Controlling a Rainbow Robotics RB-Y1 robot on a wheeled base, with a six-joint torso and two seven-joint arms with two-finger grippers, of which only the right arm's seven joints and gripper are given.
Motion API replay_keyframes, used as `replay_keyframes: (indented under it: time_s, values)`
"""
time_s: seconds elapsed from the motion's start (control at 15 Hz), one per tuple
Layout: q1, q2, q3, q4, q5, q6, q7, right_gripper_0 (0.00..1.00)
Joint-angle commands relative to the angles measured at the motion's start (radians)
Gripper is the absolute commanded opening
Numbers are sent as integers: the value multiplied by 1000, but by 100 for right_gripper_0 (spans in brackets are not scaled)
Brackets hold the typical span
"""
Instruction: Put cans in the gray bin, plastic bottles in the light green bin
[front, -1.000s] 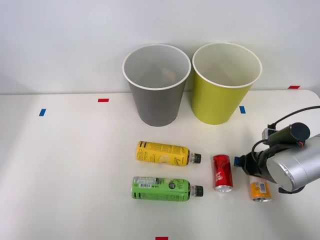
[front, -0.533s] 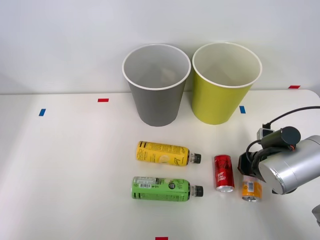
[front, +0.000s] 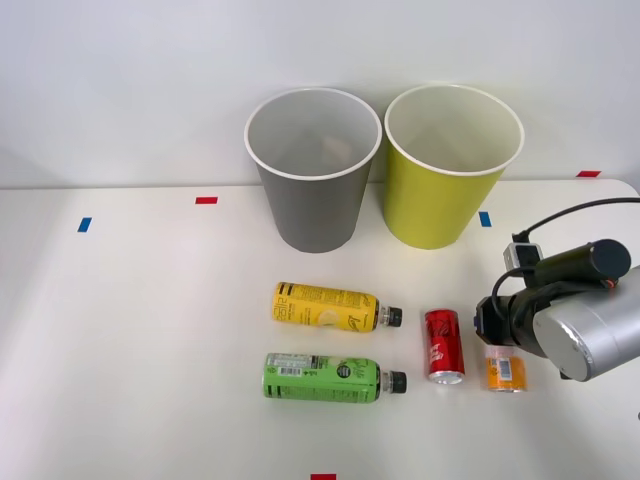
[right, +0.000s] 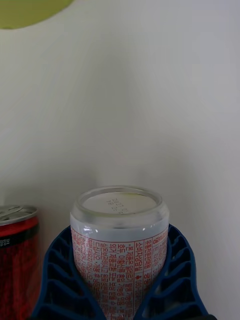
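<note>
while the gripper is pinching the pink can, the red can and both bottles are lying unsorted, bins seemingly empty.

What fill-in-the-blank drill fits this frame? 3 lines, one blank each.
1. The end effector is closed around the slim ____ can.
2. The red can lies between that can and the two ____.
3. The gray bin stands to the ____ of the light green bin in the front view.

Missing: pale-pink; bottles; left
</note>
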Motion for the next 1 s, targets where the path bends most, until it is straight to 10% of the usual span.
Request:
replay_keyframes:
  time_s: [0.07,1.0]
  values:
    - [41,0,-80,-109,-74,-26,224,0]
    - [218,-4,-105,-284,-517,-831,474,0]
